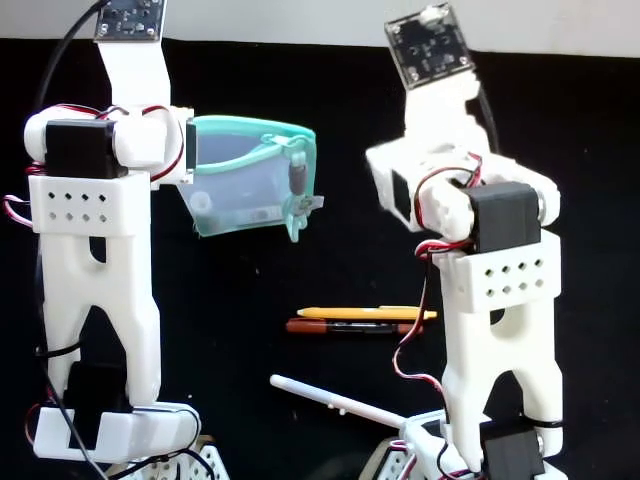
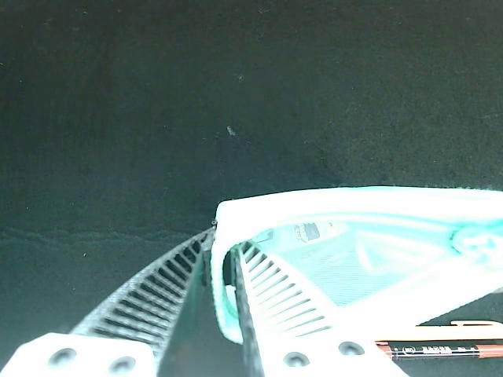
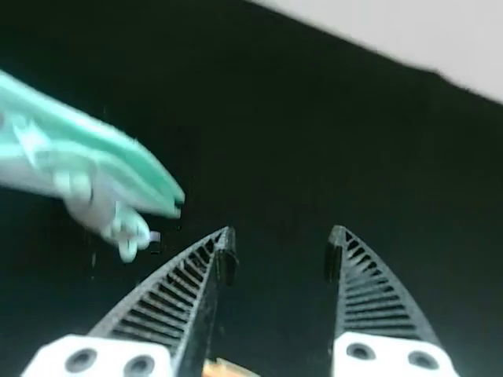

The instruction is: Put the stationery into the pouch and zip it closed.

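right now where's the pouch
In the high view the pouch is held by the left pincer, left of centre, with the yellow pen and red pen lying nearer the camera.

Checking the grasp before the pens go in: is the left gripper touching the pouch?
Touching. The left wrist view shows the left gripper shut on the pouch, with the pouch's teal edge pinched in it.
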Available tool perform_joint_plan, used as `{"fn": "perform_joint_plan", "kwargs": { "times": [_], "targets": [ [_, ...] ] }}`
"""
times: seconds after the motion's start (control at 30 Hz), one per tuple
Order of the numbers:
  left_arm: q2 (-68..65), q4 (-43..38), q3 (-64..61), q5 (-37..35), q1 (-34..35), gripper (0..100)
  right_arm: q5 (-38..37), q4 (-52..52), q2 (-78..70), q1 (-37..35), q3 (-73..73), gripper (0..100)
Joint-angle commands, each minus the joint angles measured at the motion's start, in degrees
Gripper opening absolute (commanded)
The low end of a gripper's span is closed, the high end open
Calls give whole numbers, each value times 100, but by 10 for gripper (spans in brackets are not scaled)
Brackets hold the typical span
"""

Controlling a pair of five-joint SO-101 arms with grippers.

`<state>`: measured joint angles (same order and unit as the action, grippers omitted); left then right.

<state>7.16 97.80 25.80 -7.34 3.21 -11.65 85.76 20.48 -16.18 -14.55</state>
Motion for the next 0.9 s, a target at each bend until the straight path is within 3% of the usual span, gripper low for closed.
{"fn": "perform_joint_plan", "kwargs": {
  "times": [0.0, 0.43, 0.63, 0.87],
  "targets": [
    [22, -62, 13, 35, 66, 7, -343, 400, 207, 31, -189, 194],
    [22, -44, 13, 35, 66, 7, -2180, 1499, 171, 22, -31, 194],
    [22, -35, 13, 44, 66, 7, -3156, 1490, 198, -198, 1376, 194],
    [22, -35, 13, 44, 66, 7, -3244, 1059, 198, -1015, 3275, 173]
  ]
}}
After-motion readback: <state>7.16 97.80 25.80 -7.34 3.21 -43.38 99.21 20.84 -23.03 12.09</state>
